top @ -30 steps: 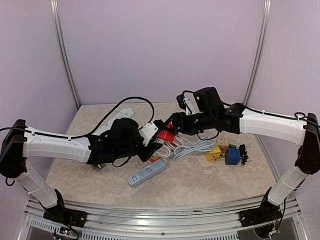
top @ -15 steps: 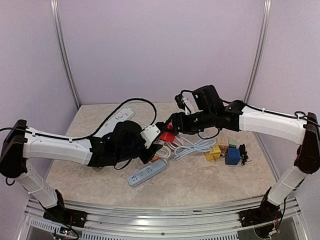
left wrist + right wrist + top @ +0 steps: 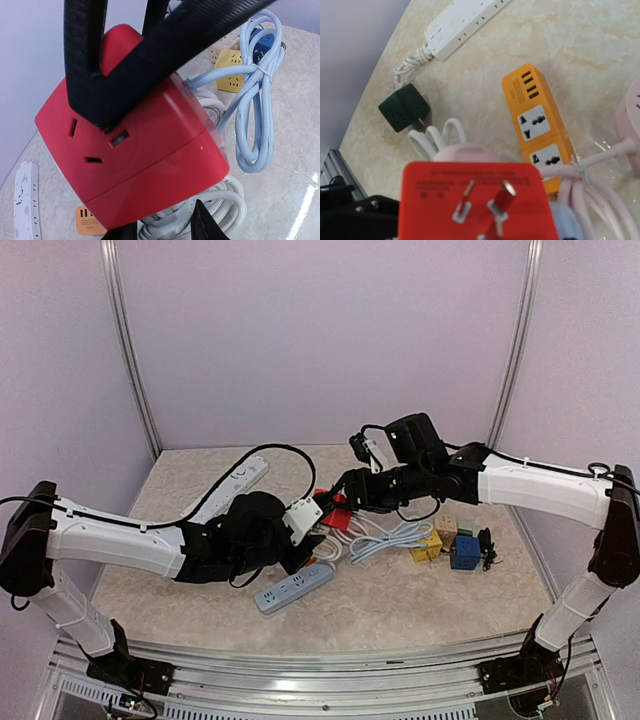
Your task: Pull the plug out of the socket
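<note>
Right gripper (image 3: 340, 500) is clenched on the glossy red cube adapter (image 3: 140, 150), with woven carbon fingers (image 3: 150, 55) straddling it (metal prongs (image 3: 487, 200) bare). Left gripper (image 3: 161, 231) sits just beside the cube with coiled white cable (image 3: 225, 210) between its tips. I cannot tell whether it grips.

High fixed camera is looking down and forward over the beige marbled table (image 3: 400, 605); both wrist cameras are framing the red plastic cube socket (image 3: 150, 160) close-up, from opposite faces
</note>
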Tool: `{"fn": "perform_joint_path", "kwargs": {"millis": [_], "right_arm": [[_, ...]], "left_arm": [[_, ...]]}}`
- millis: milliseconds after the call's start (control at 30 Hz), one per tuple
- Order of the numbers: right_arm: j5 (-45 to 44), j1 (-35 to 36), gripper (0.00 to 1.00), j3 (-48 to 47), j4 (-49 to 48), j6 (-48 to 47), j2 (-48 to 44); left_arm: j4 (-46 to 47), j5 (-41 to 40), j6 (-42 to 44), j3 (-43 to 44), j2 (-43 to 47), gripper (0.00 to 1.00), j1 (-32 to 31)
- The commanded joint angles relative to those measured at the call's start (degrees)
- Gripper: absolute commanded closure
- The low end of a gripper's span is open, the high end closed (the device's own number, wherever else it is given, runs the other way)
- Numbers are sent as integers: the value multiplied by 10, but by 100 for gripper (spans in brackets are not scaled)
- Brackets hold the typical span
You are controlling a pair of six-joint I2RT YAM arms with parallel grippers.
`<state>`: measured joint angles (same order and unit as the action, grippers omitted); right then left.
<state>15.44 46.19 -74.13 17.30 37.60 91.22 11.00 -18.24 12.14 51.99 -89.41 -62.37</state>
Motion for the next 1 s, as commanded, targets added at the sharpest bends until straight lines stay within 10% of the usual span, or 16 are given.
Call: {"fn": "perform_joint_path", "kwargs": {"millis": [0,967], "right_arm": [[-8,-12,100,-5,-100,21,-24],[-119,13,100,78,-177,58,-83]], "left_arm": [[-3,27,23,-4,9,100,-16],[-1,46,-84,7,15,100,-5]]}}
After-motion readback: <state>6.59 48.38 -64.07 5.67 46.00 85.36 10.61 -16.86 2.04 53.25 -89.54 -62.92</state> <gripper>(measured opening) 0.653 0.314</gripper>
